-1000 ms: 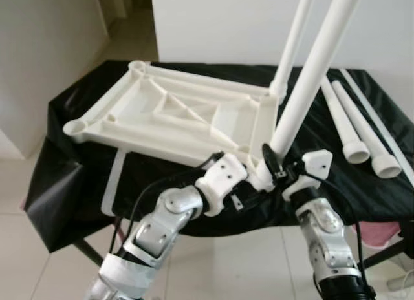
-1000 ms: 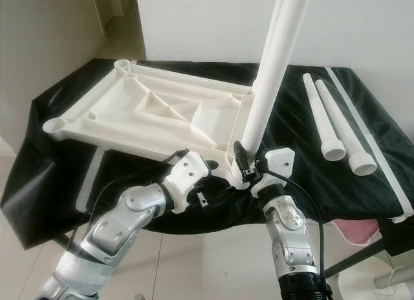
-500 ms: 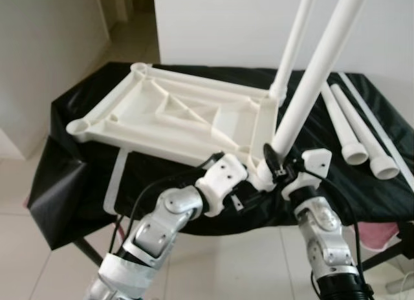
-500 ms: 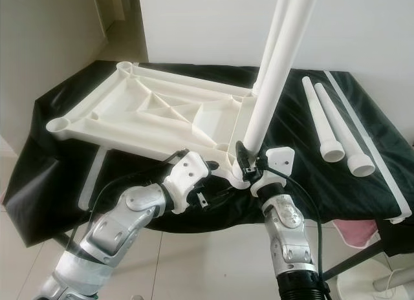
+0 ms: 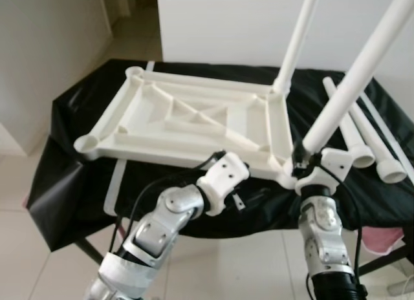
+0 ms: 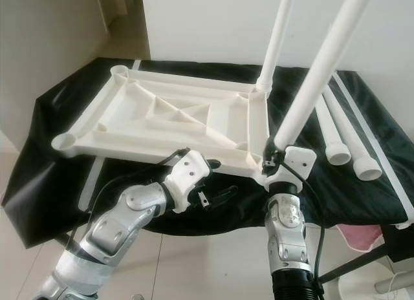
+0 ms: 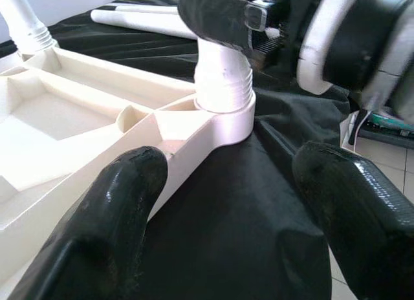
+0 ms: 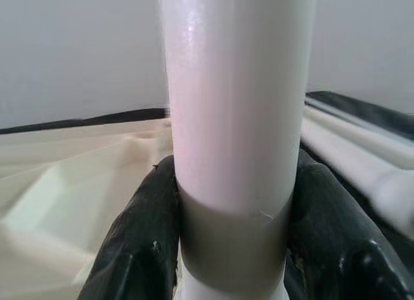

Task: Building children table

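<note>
Black cloth (image 5: 77, 177) covers the work surface, bearing an upturned white tabletop (image 5: 187, 122). At its near corner the right gripper (image 5: 303, 165) clamps a leg (image 5: 352, 80). Left wrist view: the left gripper (image 7: 233, 209) gapes beside that corner. Right wrist view: black fingers (image 8: 139, 242) squeeze the leg.

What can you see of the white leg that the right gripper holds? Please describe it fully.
The white leg is a long round tube of smooth, glossy plastic. It stands tilted, its top leaning toward the robot's right and running out of the picture. Its ribbed lower end sits in the round socket at the near right corner of the upturned table top. The right gripper is shut on it just above the socket, one finger on each side. The left gripper is open beside that corner, not touching the leg.
</note>
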